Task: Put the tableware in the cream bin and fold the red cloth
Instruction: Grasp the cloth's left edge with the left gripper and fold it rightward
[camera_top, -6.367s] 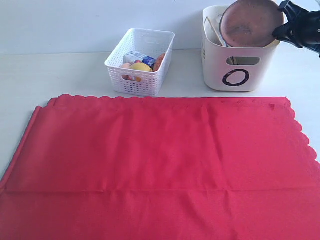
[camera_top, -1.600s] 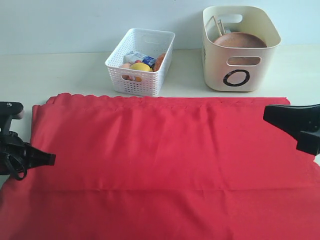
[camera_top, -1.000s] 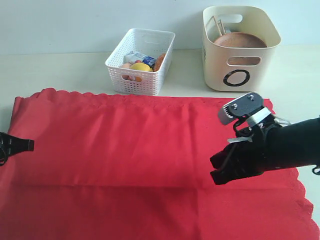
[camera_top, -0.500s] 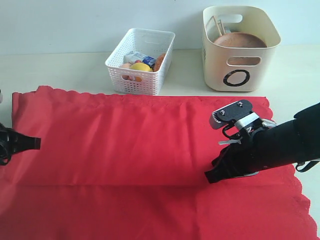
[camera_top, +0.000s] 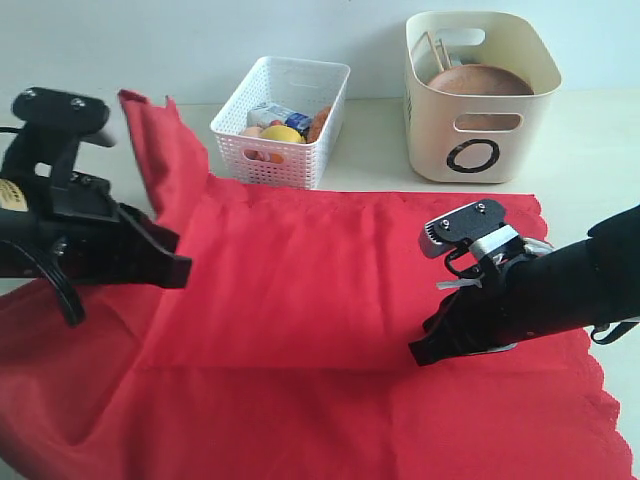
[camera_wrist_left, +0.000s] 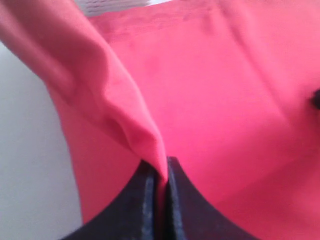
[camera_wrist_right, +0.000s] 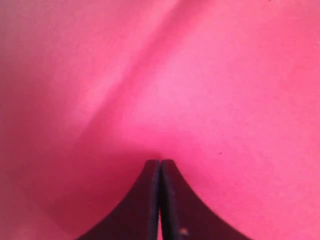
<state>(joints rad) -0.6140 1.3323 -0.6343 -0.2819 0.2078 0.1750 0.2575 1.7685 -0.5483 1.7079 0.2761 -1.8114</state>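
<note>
The red cloth covers the near table, and its left side is lifted into a tall peak. My left gripper is shut on a fold of that raised part; the left wrist view shows the red cloth pinched between the jaws of the left gripper. My right gripper is shut with its tip down on the flat right half of the cloth; in its wrist view the right gripper holds nothing against the red cloth. The cream bin at the back right holds the brown plate and chopsticks.
A white perforated basket with food items stands behind the cloth, just right of the raised fold. Bare pale table lies to the right of the cream bin and behind the cloth on the left.
My left gripper has taken the cloth's left edge, lifted it high and carried it rightward. The right arm has moved across and down onto the cloth.
</note>
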